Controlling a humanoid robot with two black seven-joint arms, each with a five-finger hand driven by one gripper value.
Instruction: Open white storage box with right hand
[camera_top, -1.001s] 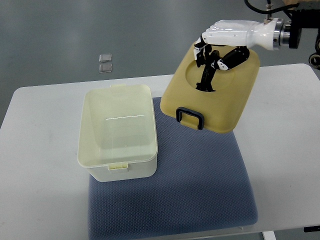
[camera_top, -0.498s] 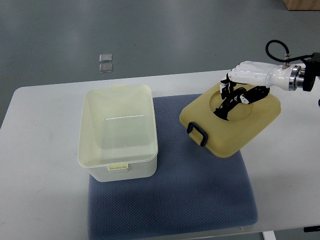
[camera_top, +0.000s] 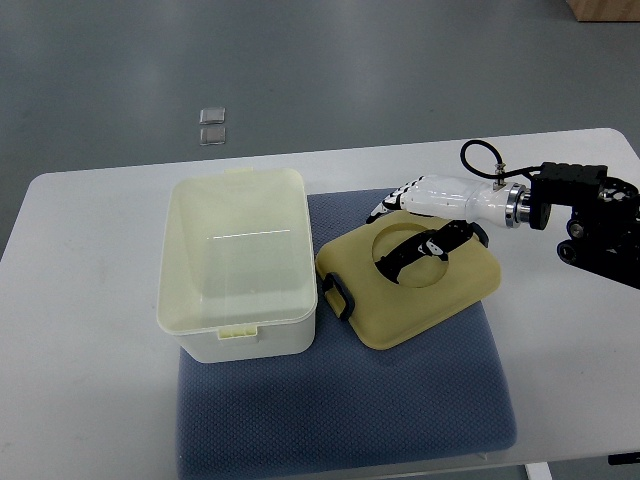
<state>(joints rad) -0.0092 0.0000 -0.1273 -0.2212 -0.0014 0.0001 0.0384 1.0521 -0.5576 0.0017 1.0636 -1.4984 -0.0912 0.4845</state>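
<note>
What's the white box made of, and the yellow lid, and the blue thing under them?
The white storage box looks like smooth, slightly see-through plastic: light glints off its inner floor. The yellowish lid seems to be matte moulded plastic, with a round dip on top and a black latch at one edge. The blue mat looks like soft woven or foam material, since its surface has a fine bumpy texture.

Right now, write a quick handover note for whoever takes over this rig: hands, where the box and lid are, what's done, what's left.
Right hand: lies on the lid, black fingers in its round recess; grip cannot be told. Left arm not in view.
White storage box: open, empty, on the blue mat, left side.
Lid: flat on the mat, right of the box, its black latch close beside the box wall.
Done: box opened.
Left: withdraw the hand.
</note>
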